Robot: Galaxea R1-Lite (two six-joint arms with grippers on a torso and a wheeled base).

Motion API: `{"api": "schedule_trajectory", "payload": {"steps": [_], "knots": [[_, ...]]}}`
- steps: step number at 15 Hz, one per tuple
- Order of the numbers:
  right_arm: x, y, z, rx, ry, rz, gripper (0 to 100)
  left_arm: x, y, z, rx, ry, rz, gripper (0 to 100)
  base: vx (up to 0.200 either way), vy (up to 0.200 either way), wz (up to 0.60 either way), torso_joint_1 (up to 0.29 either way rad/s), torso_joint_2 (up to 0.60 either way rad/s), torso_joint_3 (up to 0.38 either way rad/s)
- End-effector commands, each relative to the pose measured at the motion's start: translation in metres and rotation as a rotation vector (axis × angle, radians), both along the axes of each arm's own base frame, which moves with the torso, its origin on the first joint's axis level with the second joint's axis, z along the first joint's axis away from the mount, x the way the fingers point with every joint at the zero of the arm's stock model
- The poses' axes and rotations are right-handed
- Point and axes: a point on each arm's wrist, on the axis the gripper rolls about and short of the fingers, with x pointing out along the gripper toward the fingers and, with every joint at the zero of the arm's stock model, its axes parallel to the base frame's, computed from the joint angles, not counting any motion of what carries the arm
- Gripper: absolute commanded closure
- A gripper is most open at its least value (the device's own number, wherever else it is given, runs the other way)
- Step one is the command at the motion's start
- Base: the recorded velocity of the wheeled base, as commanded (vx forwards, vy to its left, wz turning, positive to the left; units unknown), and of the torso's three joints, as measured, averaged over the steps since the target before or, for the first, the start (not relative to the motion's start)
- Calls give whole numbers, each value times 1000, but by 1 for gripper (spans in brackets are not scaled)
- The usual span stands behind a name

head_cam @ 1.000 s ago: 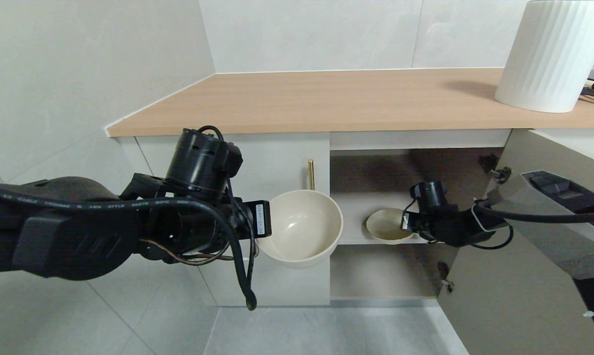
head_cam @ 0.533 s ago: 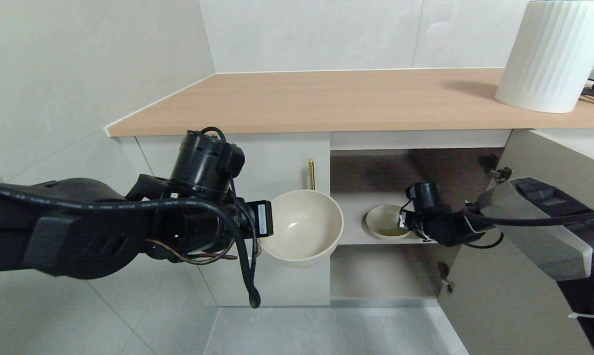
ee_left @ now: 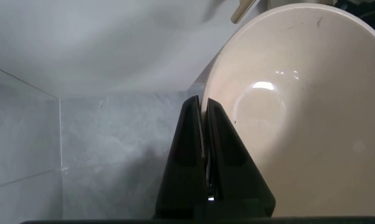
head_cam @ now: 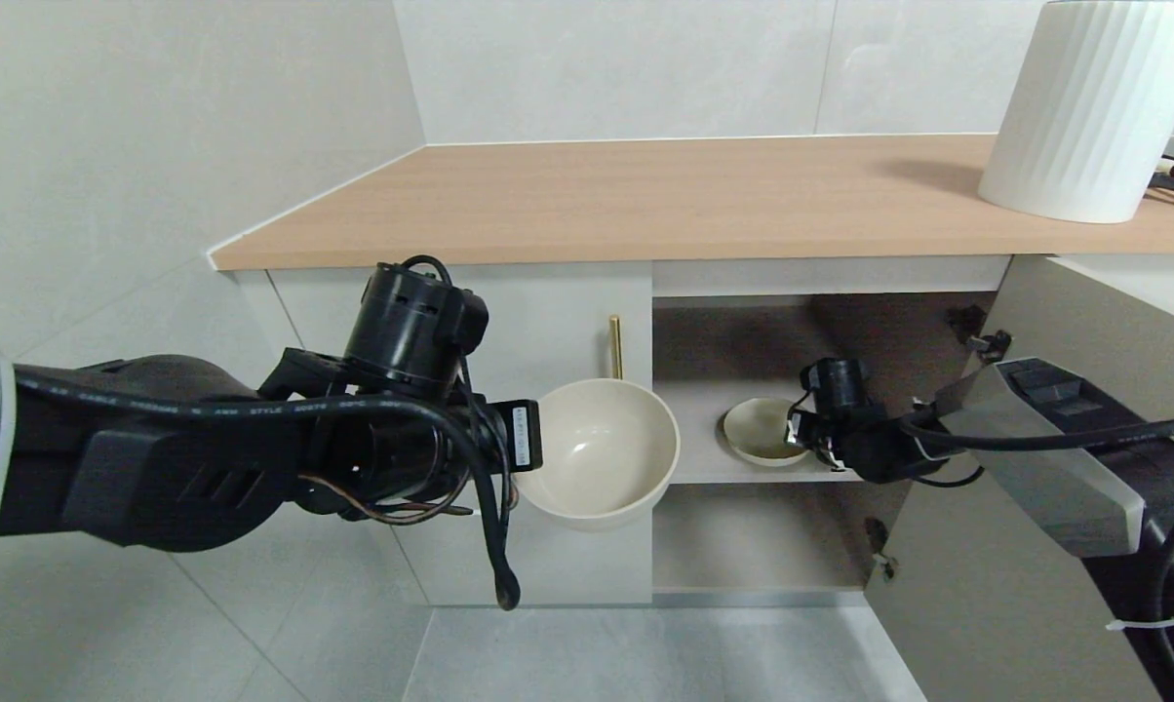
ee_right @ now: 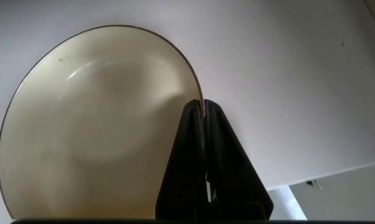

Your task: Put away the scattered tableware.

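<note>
Left gripper (ee_left: 204,111) pinches the bowl (head_cam: 602,448) rim outside the cabinet door (head_cam: 548,331), and right gripper (ee_right: 202,113) pinches the plate (head_cam: 758,429) rim over the shelf (head_cam: 694,470); both pieces look stiff, light, slick and probably breakable, so rim grips fit.

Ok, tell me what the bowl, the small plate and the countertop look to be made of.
The bowl: cream, smooth and glossy, with bright highlights inside; glazed ceramic or melamine, cannot tell which.
The small plate: same cream, soft sheen, thin dark rim line; likely ceramic or melamine too.
The countertop: light wood-grain pattern, matte; wood or wood-look laminate.
</note>
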Motion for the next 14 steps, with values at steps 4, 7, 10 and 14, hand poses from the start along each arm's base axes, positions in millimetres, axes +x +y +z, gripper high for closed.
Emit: {"api": "schedule_trajectory", "payload": {"steps": [4,7,10,14], "knots": [[5,0,-1,3,-13,-4,100,1,-1,-2,3,3,2,100,0,0,0,0,0,0],[6,0,-1,1,-18,-8,100,2,-1,-3,7,3,7,100,0,0,0,0,0,0],[7,0,1,2,-29,-15,0,2,-1,-3,7,3,7,100,0,0,0,0,0,0],[6,0,10,9,-50,-26,0,2,-1,-3,8,2,8,100,0,0,0,0,0,0]]}}
